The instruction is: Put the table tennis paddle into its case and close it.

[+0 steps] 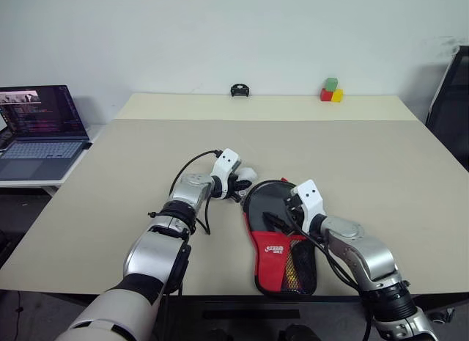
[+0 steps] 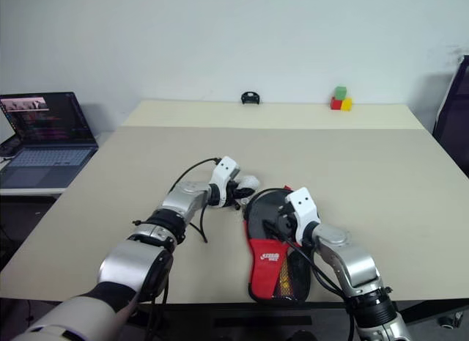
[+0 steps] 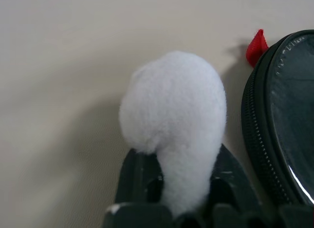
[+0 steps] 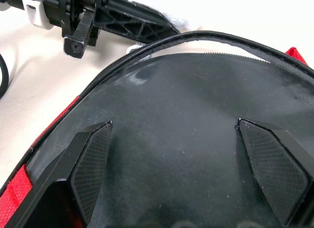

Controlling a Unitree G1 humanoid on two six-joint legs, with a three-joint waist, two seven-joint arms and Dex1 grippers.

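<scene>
Case (image 1: 282,246) lies on the near middle of the beige surface (image 1: 366,165), its round black end pointing far and its red panel with white logo and black mesh pocket toward the near edge. A zip runs round the rim of the round end, and a small red tab (image 3: 256,45) sticks out at its far edge. In the right wrist view a smooth black face fills the round end inside the zip line; whether that is the table tennis paddle's rubber or the case's own panel cannot be told.

Left pincer (image 1: 240,185) sits just left of the case's round end, pressed together on a fluffy white ball (image 3: 172,113), which bulges out past the black fingertips (image 3: 140,176) and rests close beside the zip without clearly touching it. Right pincer (image 4: 191,169) hovers over the round black end with its fingers spread wide, one textured pad (image 4: 92,164) toward each side of the face; contact with the fabric cannot be judged.

Far back on the surface stand a small black object (image 1: 239,90) and a cluster of green, red and yellow blocks (image 1: 331,91). An open laptop (image 1: 38,132) sits on a separate low table to the left.
</scene>
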